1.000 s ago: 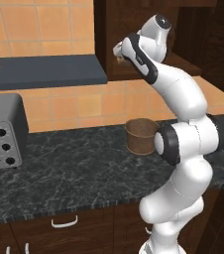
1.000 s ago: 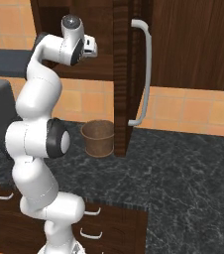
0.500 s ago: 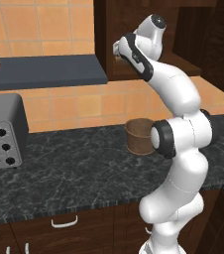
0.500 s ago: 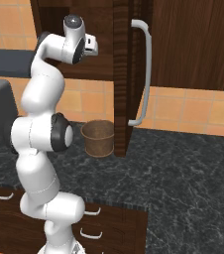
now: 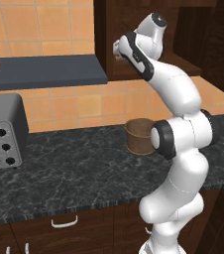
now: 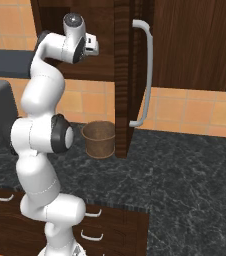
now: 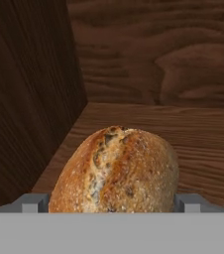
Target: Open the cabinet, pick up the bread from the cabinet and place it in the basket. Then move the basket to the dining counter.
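A: Where does the crusty brown oval bread loaf [image 7: 115, 171] lie?
B: On the wooden floor inside the tall dark brown wood-grain cabinet [image 6: 135, 75], near its left inner wall as the hand view shows it.

A: And the two-finger gripper [image 7: 113, 202] relative to that cabinet?
B: It reaches into the cabinet's opening. Its jaws stand spread wide, one grey fingertip [image 7: 32, 202] on either side of the loaf, which sits between them. Contact cannot be told.

A: How does the cabinet door stand?
B: Swung open, edge-on in the right base view, its long curved silver bar handle [image 6: 145, 75] facing right.

A: Where is the small round brown woven basket [image 5: 140, 136]?
B: Below the cabinet, on the black-grey speckled granite counter [image 5: 74, 173], beside the door's lower edge.
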